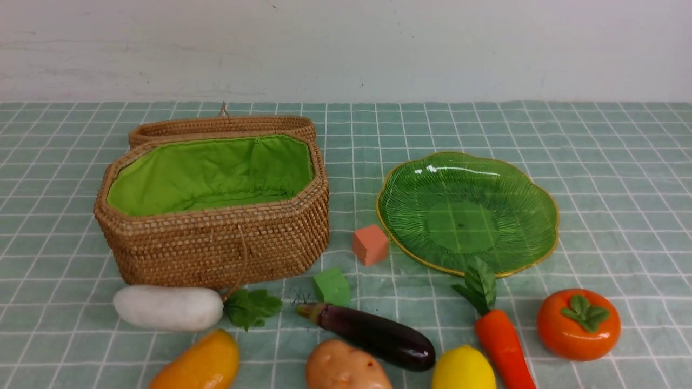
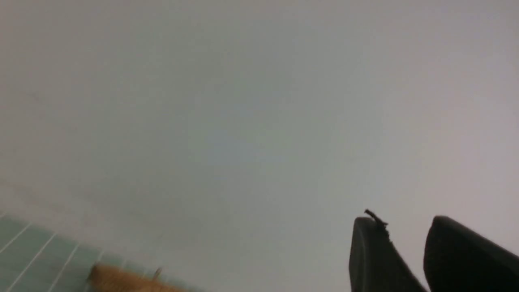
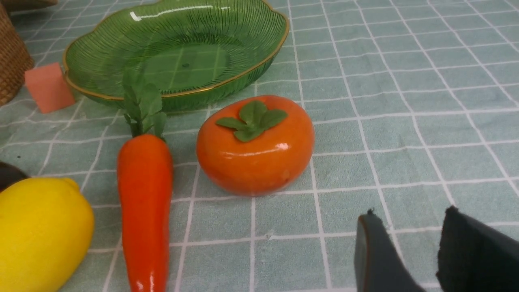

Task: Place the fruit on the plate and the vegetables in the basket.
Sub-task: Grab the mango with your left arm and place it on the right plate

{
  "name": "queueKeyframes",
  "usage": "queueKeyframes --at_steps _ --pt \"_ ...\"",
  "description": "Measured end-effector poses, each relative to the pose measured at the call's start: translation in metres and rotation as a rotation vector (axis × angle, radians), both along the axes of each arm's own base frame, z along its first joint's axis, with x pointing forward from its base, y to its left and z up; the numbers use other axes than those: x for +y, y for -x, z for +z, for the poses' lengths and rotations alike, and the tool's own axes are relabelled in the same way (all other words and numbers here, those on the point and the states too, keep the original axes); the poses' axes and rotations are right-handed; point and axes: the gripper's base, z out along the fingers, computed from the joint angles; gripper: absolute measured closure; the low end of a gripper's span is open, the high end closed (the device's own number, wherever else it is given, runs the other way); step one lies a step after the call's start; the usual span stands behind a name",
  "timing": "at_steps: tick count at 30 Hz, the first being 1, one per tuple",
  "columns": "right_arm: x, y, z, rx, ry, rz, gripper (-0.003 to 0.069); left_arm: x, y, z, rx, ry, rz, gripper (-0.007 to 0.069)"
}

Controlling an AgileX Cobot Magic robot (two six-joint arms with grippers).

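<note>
A table (image 1: 621, 162) under a pale green checked cloth carries everything. The wicker basket (image 1: 216, 248) sits toward the left side, its lid (image 1: 221, 127) folded back behind it and its green lining showing. The green glass plate (image 1: 465, 216) lies right of the middle, well apart from the basket, with a pink cube (image 1: 371, 244) between them, just beside the plate's rim. A green cube (image 1: 331, 286) lies near the basket's front right corner. The produce lies along the near edge: the white radish (image 1: 167, 308) just in front of the basket, the mango (image 1: 200, 364) nearer still, then the eggplant (image 1: 378, 337), with the potato (image 1: 343, 370) against its near side, then the lemon (image 1: 463, 370). The carrot (image 1: 503, 346) lies with its leaves reaching the plate's near rim, and the persimmon (image 1: 578, 324) sits upright just to its right. The right gripper (image 3: 409, 227) hangs low over the cloth near the persimmon, its fingers a little apart and gripping nothing. The left gripper (image 2: 405, 231) faces the pale wall (image 2: 243, 101), fingers likewise parted around nothing
</note>
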Motion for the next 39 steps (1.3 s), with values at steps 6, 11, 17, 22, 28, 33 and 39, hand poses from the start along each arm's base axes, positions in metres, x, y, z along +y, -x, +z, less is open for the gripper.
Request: queueKeyframes --at_steps 6,11,17,22,28,33,39 --pt "0.000 0.000 0.000 0.000 0.000 0.000 0.0419 0.010 -0.063 -0.033 0.607 -0.179 0.145 0.0424" --pt "0.000 0.000 0.000 0.000 0.000 0.000 0.0419 0.006 -0.095 -0.057 0.812 -0.130 0.131 0.0420" --pt "0.000 0.000 0.000 0.000 0.000 0.000 0.0419 -0.012 -0.127 -0.086 1.104 -0.129 -0.046 0.0412" --pt "0.000 0.000 0.000 0.000 0.000 0.000 0.0419 -0.027 -0.146 -0.085 1.237 -0.276 -0.300 0.0368" --pt "0.000 0.000 0.000 0.000 0.000 0.000 0.0419 -0.054 -0.168 -0.086 1.284 -0.400 -0.562 0.0200" --pt "0.000 0.000 0.000 0.000 0.000 0.000 0.0419 -0.090 -0.173 -0.111 1.319 -0.649 -0.739 0.0045" --pt "0.000 0.000 0.000 0.000 0.000 0.000 0.0419 -0.100 -0.190 -0.139 1.348 -0.809 -0.665 0.0007"
